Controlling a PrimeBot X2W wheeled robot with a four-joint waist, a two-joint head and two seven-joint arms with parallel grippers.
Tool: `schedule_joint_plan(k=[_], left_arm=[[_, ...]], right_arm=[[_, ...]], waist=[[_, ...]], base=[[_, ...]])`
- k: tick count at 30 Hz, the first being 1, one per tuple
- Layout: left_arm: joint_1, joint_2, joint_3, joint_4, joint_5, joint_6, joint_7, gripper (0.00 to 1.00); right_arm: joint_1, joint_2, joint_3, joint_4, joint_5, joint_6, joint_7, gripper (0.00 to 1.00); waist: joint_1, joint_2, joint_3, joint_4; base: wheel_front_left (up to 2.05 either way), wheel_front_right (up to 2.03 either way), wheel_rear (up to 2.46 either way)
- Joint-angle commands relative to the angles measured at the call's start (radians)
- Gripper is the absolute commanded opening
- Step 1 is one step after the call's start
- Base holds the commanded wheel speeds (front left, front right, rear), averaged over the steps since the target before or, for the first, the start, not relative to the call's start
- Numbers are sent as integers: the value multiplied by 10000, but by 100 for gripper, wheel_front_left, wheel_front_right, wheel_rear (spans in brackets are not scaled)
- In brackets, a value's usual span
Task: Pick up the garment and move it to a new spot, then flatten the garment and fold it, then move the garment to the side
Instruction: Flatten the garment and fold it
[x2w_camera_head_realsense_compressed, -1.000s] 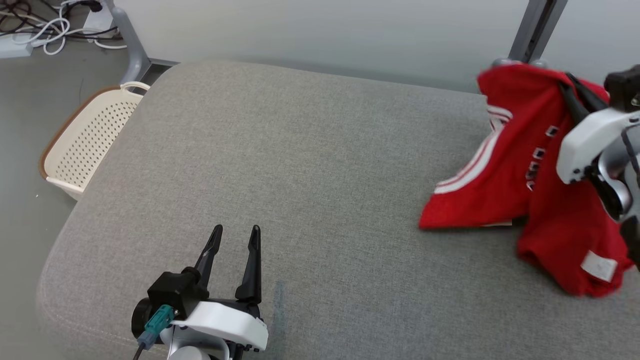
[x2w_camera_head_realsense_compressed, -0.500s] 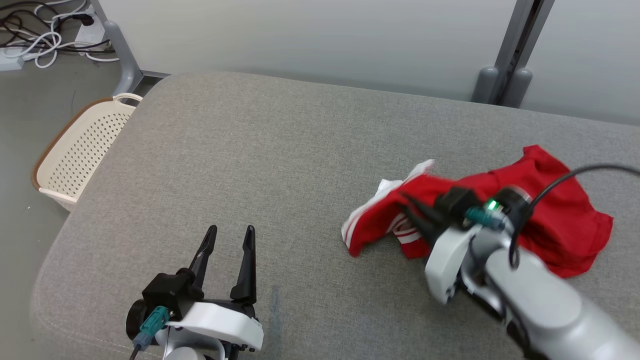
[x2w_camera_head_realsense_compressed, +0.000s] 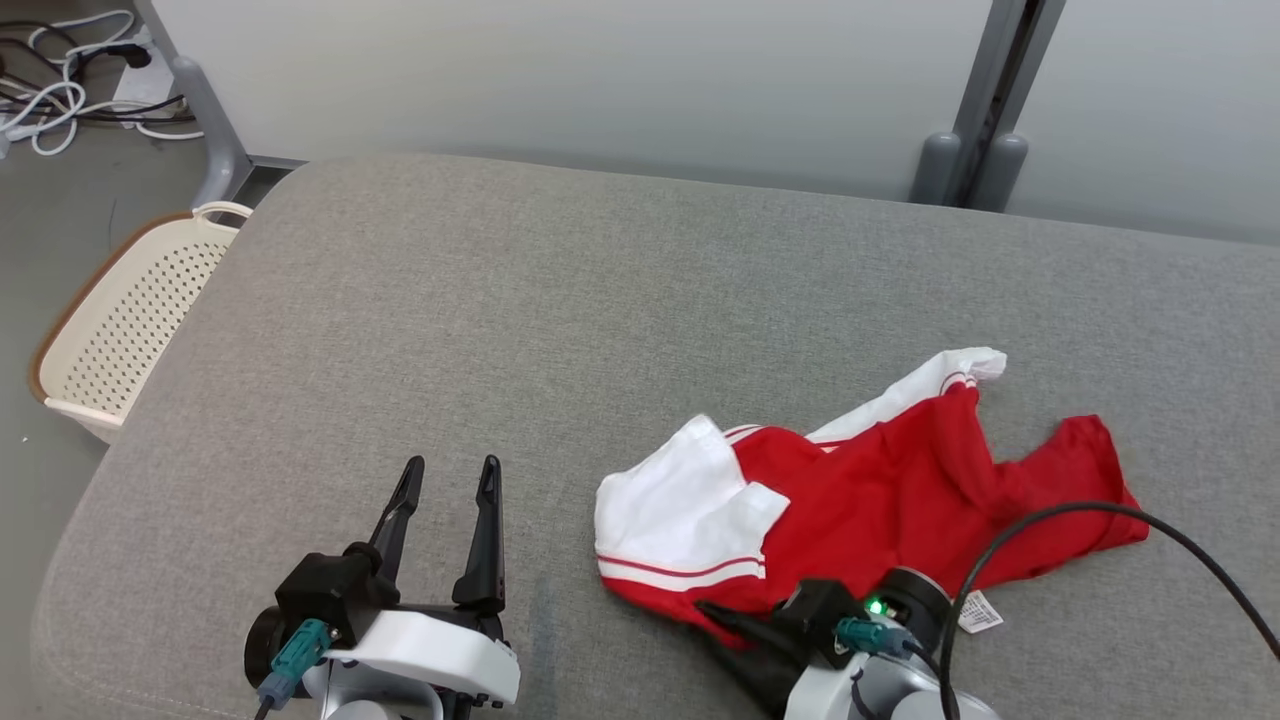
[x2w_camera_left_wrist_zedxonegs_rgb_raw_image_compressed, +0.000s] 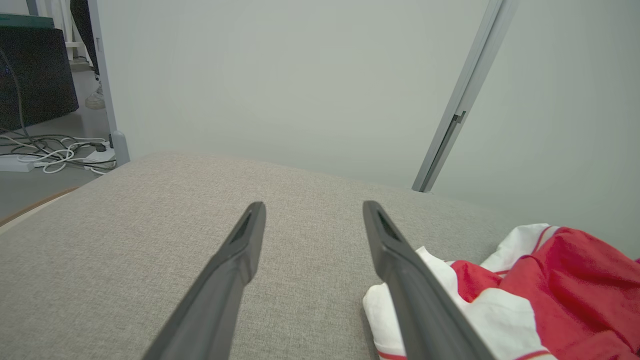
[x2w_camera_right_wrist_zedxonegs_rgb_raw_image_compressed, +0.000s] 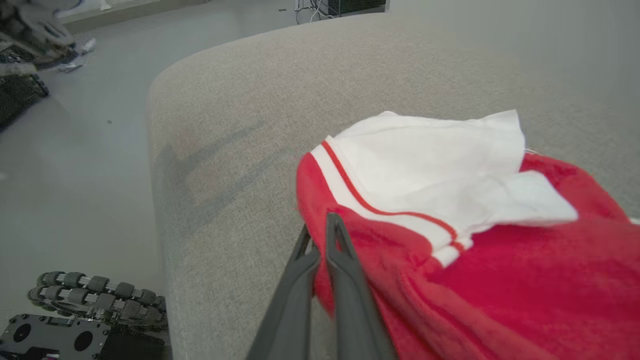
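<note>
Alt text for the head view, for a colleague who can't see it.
A red and white garment lies crumpled on the grey cushioned surface, its near edge pinched by the shut right gripper. The left gripper sits open and empty at lower left, apart from the cloth; a cream basket stands on the floor at far left.

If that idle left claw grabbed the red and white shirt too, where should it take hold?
Probably the left edge of the white panel, approached from the robot's left, low along the cushion. That edge lies loose and nearest the open left gripper, while the right gripper pinches the shirt at its near red hem.
</note>
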Motion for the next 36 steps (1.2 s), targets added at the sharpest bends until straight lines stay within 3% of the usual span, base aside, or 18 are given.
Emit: schedule_joint_plan(k=[1, 7, 11, 16, 24, 25, 27, 30, 36], left_arm=[[14, 43, 43, -23, 44, -6, -45, 100], [70, 43, 36, -22, 30, -2, -45, 100], [91, 41, 17, -24, 15, -29, -45, 100], [9, 41, -56, -23, -16, -39, -45, 100], [-90, 43, -58, 18, -3, -47, -45, 100], [-84, 40, -54, 20, 0, -50, -45, 100], [-52, 41, -46, 28, 15, -58, -45, 100], [-19, 41, -54, 41, 29, -70, -45, 100], [85, 41, 19, 58, 68, -41, -45, 100]], right_arm=[[84, -11, 16, -151, 119, 3, 7, 100], [294, -368, -440, -1419, 398, 3, -29, 100], [466, -670, -1646, -1972, 203, 1, 313, 100], [738, -494, -3170, -1520, -446, 3, 1036, 100], [967, 55, -3845, -53, -774, 1, 1695, 100], [959, 164, -3905, 136, -790, 3, 1672, 93], [923, 356, -4010, 418, -890, 3, 1675, 47], [852, 554, -3924, 713, -967, 3, 1530, 0], [767, 807, -3233, 482, -876, 3, 932, 0]], waist=[[-1, 0, -10, -47], [-1, 0, -54, -173], [-1, 0, -66, -151], [-1, 0, -39, 27], [-1, 0, -24, 445], [-1, 0, -28, 476], [-1, 0, -49, 524], [-1, 0, -72, 577], [-1, 0, -180, 537]], base=[[0, 0, 0], [0, 0, 0], [0, 0, 0], [0, 0, 0], [0, 0, 0], [0, 0, 0], [0, 0, 0], [0, 0, 0], [0, 0, 0]])
